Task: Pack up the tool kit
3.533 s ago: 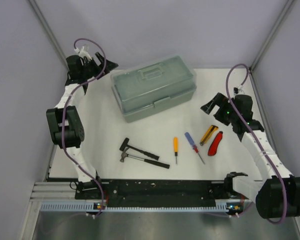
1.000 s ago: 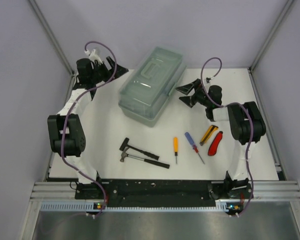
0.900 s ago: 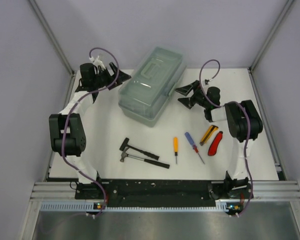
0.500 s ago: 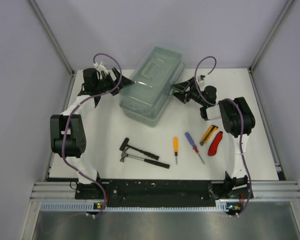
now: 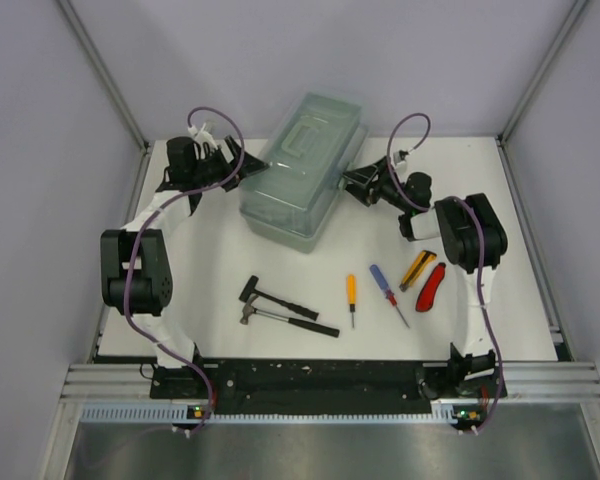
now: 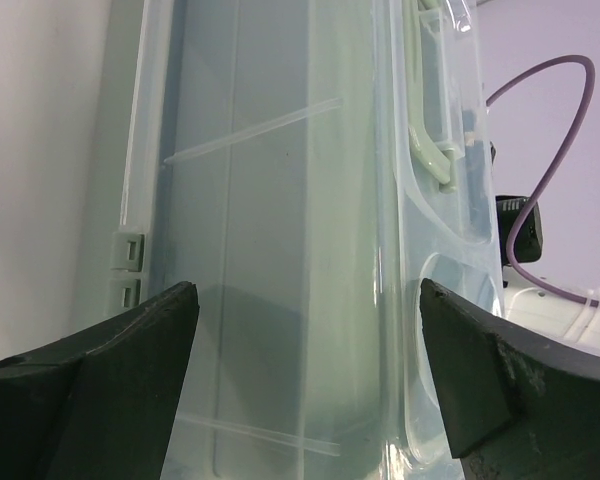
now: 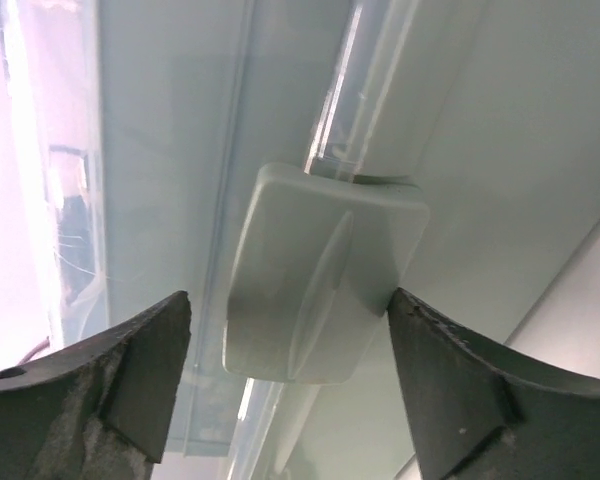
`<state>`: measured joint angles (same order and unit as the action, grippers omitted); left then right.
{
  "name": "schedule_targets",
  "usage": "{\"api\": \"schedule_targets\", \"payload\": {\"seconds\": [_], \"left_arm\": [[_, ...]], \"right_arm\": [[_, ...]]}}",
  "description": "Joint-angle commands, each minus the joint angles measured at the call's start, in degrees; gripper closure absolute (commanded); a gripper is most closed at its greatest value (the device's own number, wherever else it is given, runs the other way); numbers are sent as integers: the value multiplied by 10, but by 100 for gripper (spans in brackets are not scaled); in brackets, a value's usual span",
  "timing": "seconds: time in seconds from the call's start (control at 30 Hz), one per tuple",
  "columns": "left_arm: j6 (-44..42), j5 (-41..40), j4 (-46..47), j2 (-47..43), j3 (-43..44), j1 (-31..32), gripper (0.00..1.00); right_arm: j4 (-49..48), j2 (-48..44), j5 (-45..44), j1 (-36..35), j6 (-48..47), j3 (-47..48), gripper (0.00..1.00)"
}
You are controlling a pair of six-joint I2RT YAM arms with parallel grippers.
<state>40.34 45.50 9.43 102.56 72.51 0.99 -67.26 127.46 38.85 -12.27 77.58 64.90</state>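
Toolbox (image 5: 305,165) shut at the far middle of the table (image 5: 210,260), nothing packed yet.

From the top view, the left gripper (image 5: 238,170) is set against the toolbox's left side and the right gripper (image 5: 352,180) against its right side, while two hammers (image 5: 280,305), an orange screwdriver (image 5: 351,297), a blue-handled screwdriver (image 5: 388,293), a yellow cutter (image 5: 417,268) and a red cutter (image 5: 431,286) are left lying loose on the near half of the table. In the left wrist view, the left gripper (image 6: 305,325) is seen spread wide, with the translucent lid (image 6: 280,200) and handle (image 6: 427,130) between its fingers and nothing clamped. In the right wrist view, the right gripper (image 7: 288,305) is likewise held apart, its jaws framing the front latch (image 7: 325,290), which looks fastened. The work is judged barely begun: the latch is to be released, the lid raised, and every tool loaded.
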Motion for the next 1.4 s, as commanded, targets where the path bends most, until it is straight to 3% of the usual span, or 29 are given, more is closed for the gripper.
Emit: {"api": "schedule_targets", "payload": {"seconds": [0.0,0.13,0.3,0.6,0.77,0.87,1.0,1.13,1.27,1.37], "left_arm": [[-15,51,-44,-15,9,37,6],[-32,42,-66,-15,11,43,7],[-58,30,-93,-14,19,49,7],[-112,-30,-186,-11,40,63,7],[-129,-63,-218,-6,49,65,7],[-132,-66,-224,-6,53,65,7],[-136,-66,-228,-6,58,64,7],[-150,-72,-240,-3,77,63,7],[-161,-72,-232,6,105,54,5],[-135,-65,-186,16,123,44,5]], "right_arm": [[34,-26,16,-42,-46,36,31],[83,-23,7,-44,-46,57,51],[136,-32,-17,-43,-48,57,66],[326,-80,-55,-46,-96,92,81],[372,-81,-62,-50,-111,115,82],[365,-71,-56,-51,-112,108,66],[359,-53,-47,-50,-137,95,35],[280,-36,-30,-50,-154,73,10],[181,-2,9,-47,-127,80,4],[51,36,32,-43,-61,85,2]]}}
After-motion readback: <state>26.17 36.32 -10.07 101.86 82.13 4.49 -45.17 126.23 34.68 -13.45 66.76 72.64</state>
